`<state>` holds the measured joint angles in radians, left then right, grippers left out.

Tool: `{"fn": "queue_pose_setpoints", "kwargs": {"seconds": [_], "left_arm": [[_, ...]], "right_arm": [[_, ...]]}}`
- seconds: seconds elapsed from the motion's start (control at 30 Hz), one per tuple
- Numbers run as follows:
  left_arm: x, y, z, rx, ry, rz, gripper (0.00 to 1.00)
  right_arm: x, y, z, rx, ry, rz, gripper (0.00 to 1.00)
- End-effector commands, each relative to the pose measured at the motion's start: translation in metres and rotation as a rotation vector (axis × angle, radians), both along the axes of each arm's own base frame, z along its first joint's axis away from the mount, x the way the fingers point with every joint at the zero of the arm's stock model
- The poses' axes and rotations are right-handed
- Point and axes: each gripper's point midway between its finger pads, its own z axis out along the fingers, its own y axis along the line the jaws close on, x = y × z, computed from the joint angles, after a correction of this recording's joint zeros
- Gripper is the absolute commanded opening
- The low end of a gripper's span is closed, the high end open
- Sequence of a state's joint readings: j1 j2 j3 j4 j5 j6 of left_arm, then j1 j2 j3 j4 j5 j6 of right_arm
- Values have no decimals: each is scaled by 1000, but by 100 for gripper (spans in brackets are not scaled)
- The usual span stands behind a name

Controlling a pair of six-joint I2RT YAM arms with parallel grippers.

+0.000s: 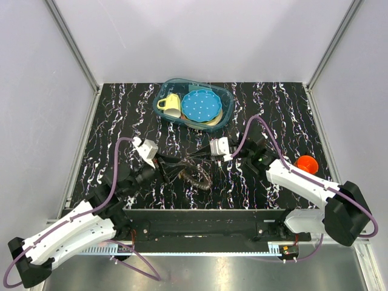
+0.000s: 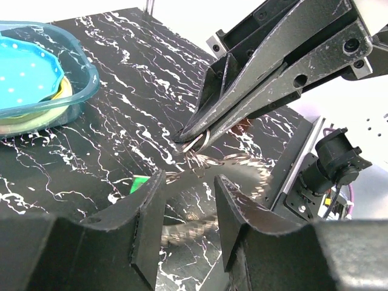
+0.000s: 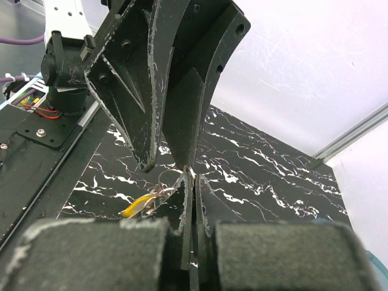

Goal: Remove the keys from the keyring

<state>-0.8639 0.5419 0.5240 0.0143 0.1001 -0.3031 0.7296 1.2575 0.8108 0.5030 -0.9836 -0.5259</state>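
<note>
The keyring (image 1: 193, 162) hangs above the middle of the black marble table, and its grey-brown speckled fob (image 1: 197, 180) trails down to the table. My right gripper (image 3: 194, 179) is shut on the thin metal ring (image 3: 193, 171). It also shows in the left wrist view (image 2: 185, 137), pinching the ring (image 2: 196, 143). My left gripper (image 2: 189, 182) is open. The fob strip (image 2: 188, 227) lies between its fingers without touching them. In the right wrist view the left gripper (image 3: 165, 163) has its jaws spread right at the ring. A yellow key (image 3: 136, 206) and a green key (image 2: 139, 183) hang from the ring.
A clear blue bin (image 1: 225, 115) at the back centre holds a blue dotted plate (image 1: 200, 105) and a yellow cup (image 1: 170, 104). An orange cup (image 1: 307, 163) stands at the right, beside the right arm. A black rail (image 1: 200, 221) runs along the near edge.
</note>
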Motion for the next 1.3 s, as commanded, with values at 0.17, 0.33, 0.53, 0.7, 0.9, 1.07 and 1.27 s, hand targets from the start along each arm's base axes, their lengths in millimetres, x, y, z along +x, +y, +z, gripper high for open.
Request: {"fn": "queue_pose_setpoints", "kwargs": {"seconds": [0.17, 0.33, 0.53, 0.7, 0.9, 1.07, 1.27], "left_arm": [[11, -6, 29, -32, -50, 21, 38], [15, -5, 27, -21, -68, 41, 31], [15, -7, 25, -31, -69, 29, 29], [13, -10, 19, -7, -71, 12, 27], [18, -8, 12, 0, -53, 39, 0], [35, 10, 6, -40, -27, 186, 0], [42, 33, 8, -72, -50, 303, 0]], "right_arm": [[-3, 2, 24, 52, -53, -12, 0], [-6, 3, 25, 56, -48, -2, 0], [-12, 5, 21, 53, -23, 10, 0], [-13, 5, 18, 54, -19, 7, 0], [-9, 5, 24, 59, 28, -26, 0], [5, 5, 26, 46, 185, -118, 0], [14, 6, 18, -15, 456, -206, 0]]}}
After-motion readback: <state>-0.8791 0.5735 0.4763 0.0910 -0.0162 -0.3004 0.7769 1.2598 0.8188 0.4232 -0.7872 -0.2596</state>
